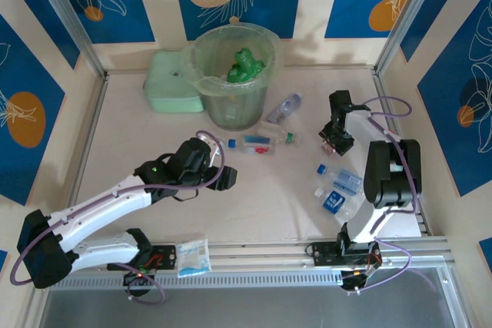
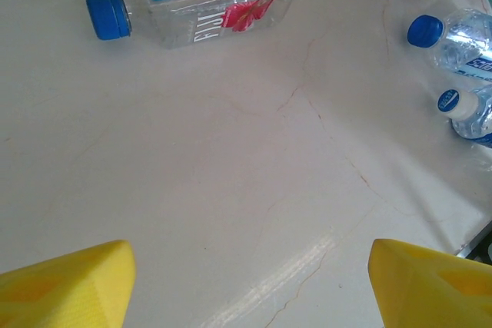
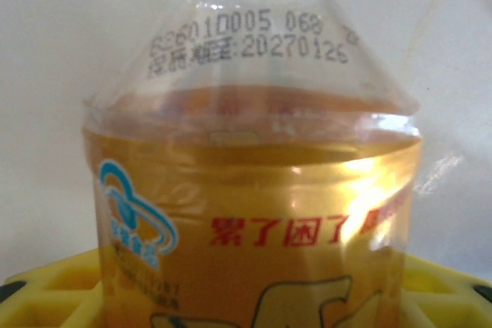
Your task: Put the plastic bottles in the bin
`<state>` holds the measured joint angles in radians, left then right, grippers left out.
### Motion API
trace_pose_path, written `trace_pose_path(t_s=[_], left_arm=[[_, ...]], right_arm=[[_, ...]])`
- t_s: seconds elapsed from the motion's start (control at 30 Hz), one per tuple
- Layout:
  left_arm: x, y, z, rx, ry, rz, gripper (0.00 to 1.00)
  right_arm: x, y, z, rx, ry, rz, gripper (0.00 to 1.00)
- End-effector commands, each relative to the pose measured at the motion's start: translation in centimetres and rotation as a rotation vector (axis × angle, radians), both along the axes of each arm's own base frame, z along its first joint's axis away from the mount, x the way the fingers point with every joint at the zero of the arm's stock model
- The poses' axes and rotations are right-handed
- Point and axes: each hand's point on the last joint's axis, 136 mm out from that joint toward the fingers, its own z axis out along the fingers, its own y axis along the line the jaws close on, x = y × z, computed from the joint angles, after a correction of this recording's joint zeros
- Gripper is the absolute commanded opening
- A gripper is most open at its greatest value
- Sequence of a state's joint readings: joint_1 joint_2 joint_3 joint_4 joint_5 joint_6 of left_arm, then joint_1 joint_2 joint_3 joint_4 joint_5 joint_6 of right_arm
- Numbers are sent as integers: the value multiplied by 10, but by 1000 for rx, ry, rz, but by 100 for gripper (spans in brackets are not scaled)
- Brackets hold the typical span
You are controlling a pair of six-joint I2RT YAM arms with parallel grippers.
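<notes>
Firstly, table [image 1: 154, 213]: it is carrying everything, a pale marbled top with blue patterned walls standing around it.
Bin [image 1: 231, 109]: it is standing upright at the far middle of the table, with its clear liner folding over the rim. Green bottles [image 1: 247, 67] are lying inside it.
Left arm: it is reaching from the near left toward the middle. The left gripper [image 1: 225, 178] is hanging over bare table, and in the left wrist view its yellow fingertips [image 2: 69, 286] are standing wide apart with nothing between them.
Right arm: it is bending over the right side. The right gripper [image 1: 336, 142] is pointing down, well apart from the bin. In the right wrist view an orange-labelled bottle [image 3: 254, 213] is sitting right at the fingers. I cannot tell if they are already pressing on it.
Mint box [image 1: 171, 86]: it is lying flat just beside the bin, on its left.
Red-labelled bottle [image 1: 255, 144]: it is lying on its side near the bin, between the two grippers, clear with a blue cap.
Clear bottle [image 1: 284, 107]: it is lying tilted just right of the bin.
Blue-capped bottle and white-capped bottle: the two are lying close together near the right arm's base.
Packet [image 1: 194, 256]: it is resting at the near edge.
</notes>
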<state>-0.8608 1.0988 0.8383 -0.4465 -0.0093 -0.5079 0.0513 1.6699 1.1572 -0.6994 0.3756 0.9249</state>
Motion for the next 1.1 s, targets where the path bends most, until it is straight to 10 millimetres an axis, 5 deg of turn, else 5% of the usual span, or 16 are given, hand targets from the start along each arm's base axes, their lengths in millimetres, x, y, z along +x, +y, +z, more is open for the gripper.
trace_pose_path(t_s=[0.0,0.13,0.37,0.5,0.83,1.07], left_arm=[[0,3,2,20,-12,9,79],[3,6,6,27,-25,25,79],[9,14,6,48,-47,74,79],[9,16,7,45,-47,83,79],[9,20,9,55,-53,94,79],[9,21,7,59,-51,100,80]], right_arm=[[9,12,55,-38,-132,110,55],[20,39,119,-34,-297,240,54],[47,131,255,36,-651,575,54],[64,175,304,52,-776,707,55],[122,239,319,145,-797,847,54],[138,255,312,127,-768,876,74]])
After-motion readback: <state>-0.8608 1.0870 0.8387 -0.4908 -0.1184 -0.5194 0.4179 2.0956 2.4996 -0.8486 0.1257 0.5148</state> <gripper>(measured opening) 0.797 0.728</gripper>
